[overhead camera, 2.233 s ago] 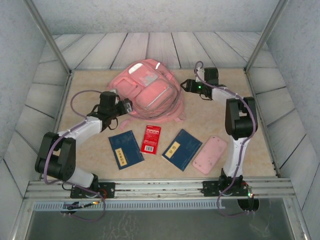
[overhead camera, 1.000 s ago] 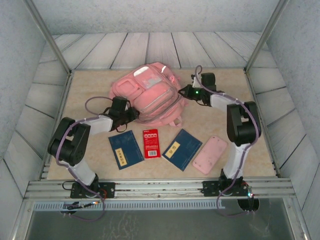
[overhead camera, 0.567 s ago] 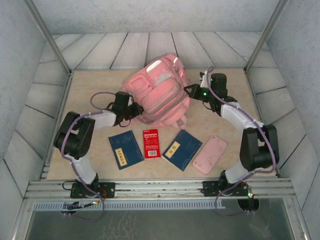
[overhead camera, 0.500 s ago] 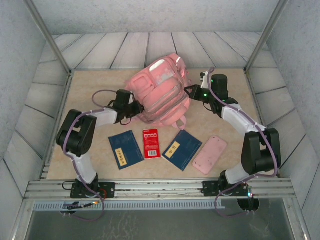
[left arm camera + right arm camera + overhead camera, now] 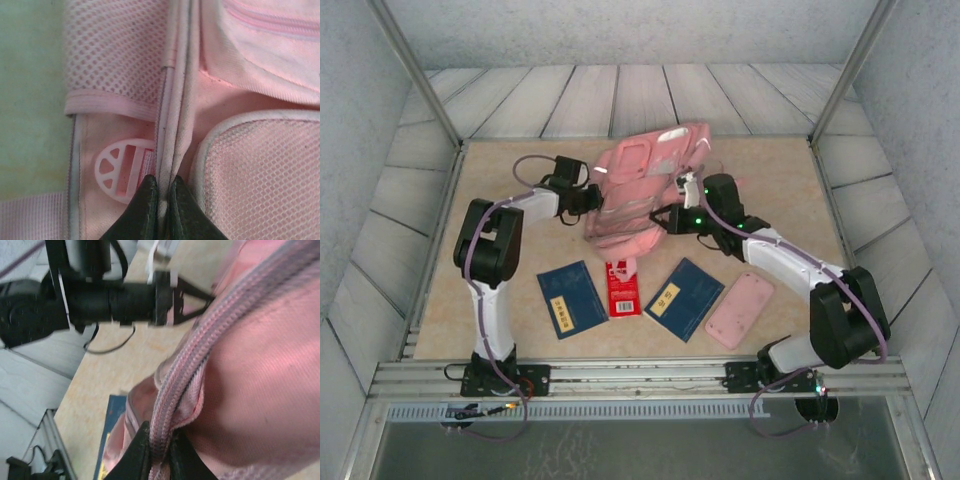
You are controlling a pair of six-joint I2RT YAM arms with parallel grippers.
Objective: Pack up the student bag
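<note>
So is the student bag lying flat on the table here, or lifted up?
Lifted and tilted: the student bag is pinched at its seams by the left gripper and right gripper.

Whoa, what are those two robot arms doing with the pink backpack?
Both arms are gripping the student bag, one from each side. The left gripper is pinched shut on a piped seam, and the right gripper is pinched on a zip edge. The bag is propped up between them on the table. Two blue booklets, a red pack and a flat pink case lie in front, not yet packed.
</note>
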